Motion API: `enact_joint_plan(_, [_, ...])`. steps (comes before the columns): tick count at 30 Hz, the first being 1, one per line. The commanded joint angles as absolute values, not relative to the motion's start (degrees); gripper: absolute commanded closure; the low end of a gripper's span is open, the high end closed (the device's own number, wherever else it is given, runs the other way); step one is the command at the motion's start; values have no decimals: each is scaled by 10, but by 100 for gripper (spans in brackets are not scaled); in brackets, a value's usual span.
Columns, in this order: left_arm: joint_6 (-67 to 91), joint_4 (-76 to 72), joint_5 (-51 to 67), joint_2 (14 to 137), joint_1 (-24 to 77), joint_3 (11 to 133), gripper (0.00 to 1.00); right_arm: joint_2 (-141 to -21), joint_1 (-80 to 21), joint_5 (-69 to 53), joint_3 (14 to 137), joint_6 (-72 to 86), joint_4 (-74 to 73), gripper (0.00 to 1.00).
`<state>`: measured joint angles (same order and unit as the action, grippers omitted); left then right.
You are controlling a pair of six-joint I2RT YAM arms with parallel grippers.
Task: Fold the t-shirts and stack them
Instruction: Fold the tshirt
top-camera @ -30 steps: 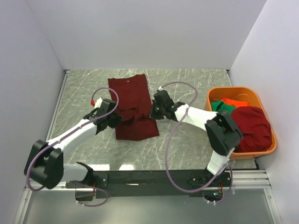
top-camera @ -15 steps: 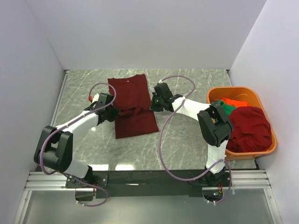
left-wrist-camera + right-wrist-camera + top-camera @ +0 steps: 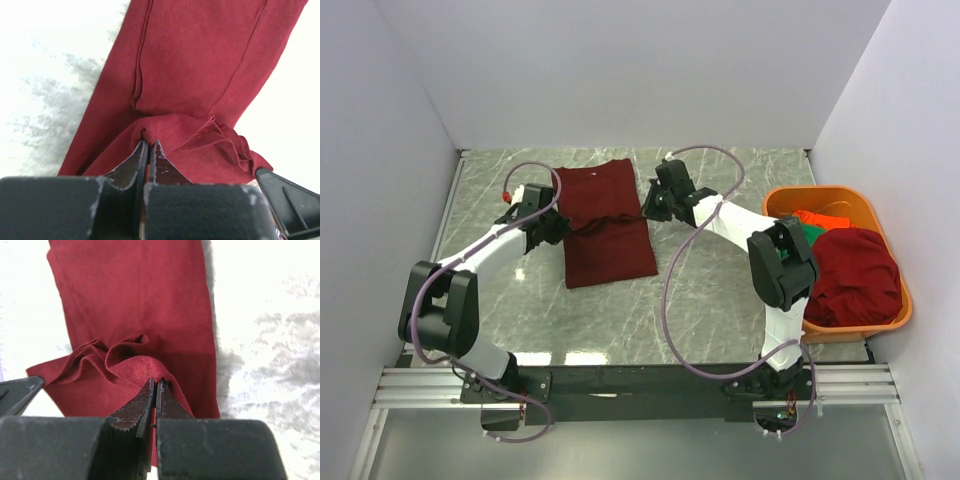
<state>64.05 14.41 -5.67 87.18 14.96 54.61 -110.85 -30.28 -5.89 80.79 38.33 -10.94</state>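
Note:
A dark maroon t-shirt (image 3: 610, 250) lies on the marble table, a long strip with a raised, wrinkled fold across its middle. My left gripper (image 3: 558, 226) is shut on the fold's left edge, and the cloth (image 3: 200, 60) bunches over the closed tips (image 3: 148, 143). At the fold's right edge my right gripper (image 3: 646, 206) is shut on the same shirt (image 3: 130, 300), with a hump of fabric over its tips (image 3: 156, 382). More t-shirts sit in the basket: a green one (image 3: 811, 233), an orange-red one (image 3: 822, 217) and a maroon one (image 3: 860, 275).
The orange plastic basket (image 3: 820, 192) stands at the table's right edge against the wall. White walls close in the table on the left, back and right. Both arms' cables loop above the table near the shirt.
Both grippers have moved toward the far wall, carrying the shirt's pinched edge with them. The visible near part of the shirt has become longer and the fold sits farther back.

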Motion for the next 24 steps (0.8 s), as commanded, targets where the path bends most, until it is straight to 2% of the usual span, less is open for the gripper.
enact_joint_plan(1, [627, 134, -48, 891, 144, 577, 100, -1134, -298, -65, 859, 367, -109, 100])
enact_joint_plan(11, [626, 105, -41, 909, 127, 565, 100, -1182, -287, -90, 890, 362, -107, 100])
enact_joint_plan(12, [623, 99, -37, 909, 121, 563, 97, -1185, -283, -95, 891, 361, -107, 100])
enact_joint_plan(13, [616, 96, -35, 908, 119, 561, 91, -1187, -280, -100, 896, 359, -107, 95])
enact_joint_plan(14, [615, 93, -36, 905, 115, 558, 80, -1190, -277, -103, 900, 357, -110, 90])
enact_joint_plan(15, [613, 84, -33, 901, 106, 549, 62, -1192, -270, -105, 903, 352, -113, 85])
enact_joint_plan(16, [610, 80, -28, 890, 101, 548, 54, -1192, -265, -115, 910, 352, -116, 79])
enact_joint_plan(17, [606, 77, -26, 883, 97, 544, 47, -1187, -263, -119, 911, 349, -118, 62])
enact_joint_plan(18, [601, 74, -22, 874, 89, 539, 40, -1182, -258, -123, 909, 348, -118, 55])
enact_joint_plan(19, [594, 75, -24, 853, 87, 538, 38, -1175, -256, -124, 903, 344, -116, 44])
enact_joint_plan(20, [592, 78, -27, 842, 86, 537, 37, -1159, -257, -113, 898, 336, -119, 39])
enact_joint_plan(22, [585, 86, -25, 821, 86, 538, 39, -1137, -257, -112, 885, 334, -118, 36])
enact_joint_plan(23, [586, 84, -14, 817, 87, 535, 43, -1130, -257, -116, 879, 336, -113, 36])
enact_joint_plan(24, [585, 79, -5, 817, 90, 529, 52, -1122, -258, -120, 869, 337, -103, 36])
